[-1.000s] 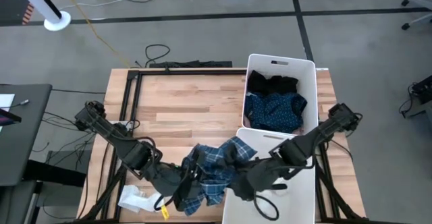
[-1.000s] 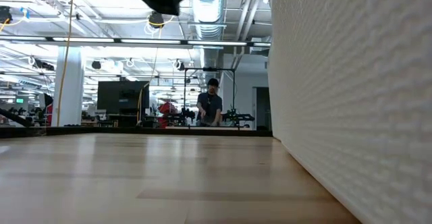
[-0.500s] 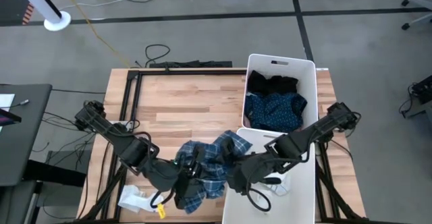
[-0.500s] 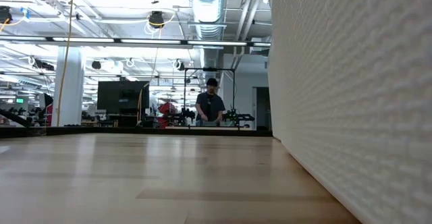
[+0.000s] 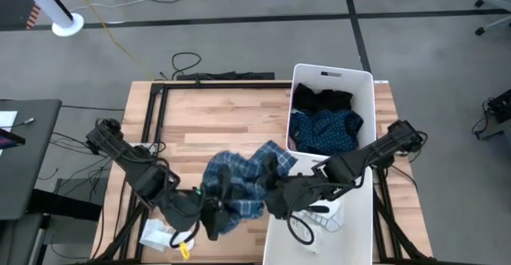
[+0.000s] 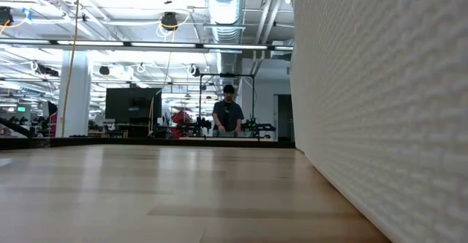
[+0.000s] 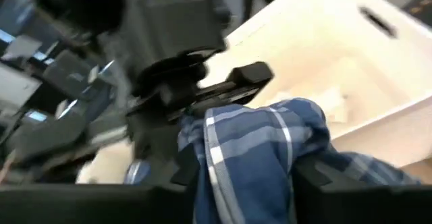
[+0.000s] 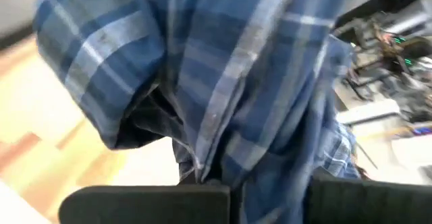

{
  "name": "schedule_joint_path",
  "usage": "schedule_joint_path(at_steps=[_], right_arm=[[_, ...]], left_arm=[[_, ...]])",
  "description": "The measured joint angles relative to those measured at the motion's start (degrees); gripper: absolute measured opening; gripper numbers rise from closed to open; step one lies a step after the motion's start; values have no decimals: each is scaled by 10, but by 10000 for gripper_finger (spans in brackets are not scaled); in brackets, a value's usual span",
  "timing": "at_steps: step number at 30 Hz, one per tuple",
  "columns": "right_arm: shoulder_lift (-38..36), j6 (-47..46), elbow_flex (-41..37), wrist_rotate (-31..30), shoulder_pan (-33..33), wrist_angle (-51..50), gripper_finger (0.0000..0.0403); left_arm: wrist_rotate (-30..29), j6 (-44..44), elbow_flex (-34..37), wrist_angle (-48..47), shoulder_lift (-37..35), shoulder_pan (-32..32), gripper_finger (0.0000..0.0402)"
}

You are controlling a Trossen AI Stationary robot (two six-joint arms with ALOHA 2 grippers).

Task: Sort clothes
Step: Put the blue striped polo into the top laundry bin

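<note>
The blue plaid shirt [image 5: 239, 181] hangs bunched above the table's near middle, between my two grippers. My left gripper [image 5: 214, 213] is at its near left side, with plaid cloth filling the gap between its fingers [image 7: 243, 183]. My right gripper [image 5: 275, 199] is at the shirt's right side, shut on it [image 8: 270, 190]. A black piece [image 5: 321, 100] and a navy piece [image 5: 326, 131] lie in the far white bin [image 5: 367, 97]. A white piece [image 5: 162, 235] lies on the table's near left. My left gripper has a bunched part of the plaid shirt [image 7: 246, 160] between its two fingers, coming level from the table's left. The shirt is clear of the table. My right gripper pinches a gathered fold of the shirt [image 8: 266, 156], several layers, slanting in from the table's right. The cloth hangs slack around it.
A second white bin [image 5: 359, 233] stands at the near right beside my right arm, with something white [image 5: 327, 215] in it; its wall [image 6: 380, 111] fills the right of the low view. Bare wood lies at the far left [image 5: 215, 117]. A person [image 6: 229, 115] stands far behind the table.
My right gripper has gone toward the table's far side, in against the plaid shirt. My left gripper has risen a little and rolled. The shirt has come up, almost out of the top of the low view, and its bunch has shifted toward the far left and spread wider.
</note>
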State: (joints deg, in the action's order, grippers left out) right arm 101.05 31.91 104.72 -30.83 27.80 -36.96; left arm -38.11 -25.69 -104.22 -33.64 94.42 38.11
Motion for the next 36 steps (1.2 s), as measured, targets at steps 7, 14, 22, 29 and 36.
schedule_joint_path(at_steps=[7, 14, 22, 29, 36], right_arm=[[-41, -1, -1, -84, 1, -22, 36], [-89, -8, -1, -123, 7, -28, 36], [-146, -28, -1, -188, 19, -68, 36], [-202, -99, -1, -225, 18, -144, 36], [-246, -211, -1, -236, -5, -267, 36]], left_arm=[[-58, 103, -1, -71, -41, 13, 214], [-63, 184, -1, -132, -69, 30, 248], [-83, 288, 0, -266, -73, 57, 249], [-77, 465, 0, -412, -73, 77, 250], [-67, 570, 8, -472, -73, 110, 250]])
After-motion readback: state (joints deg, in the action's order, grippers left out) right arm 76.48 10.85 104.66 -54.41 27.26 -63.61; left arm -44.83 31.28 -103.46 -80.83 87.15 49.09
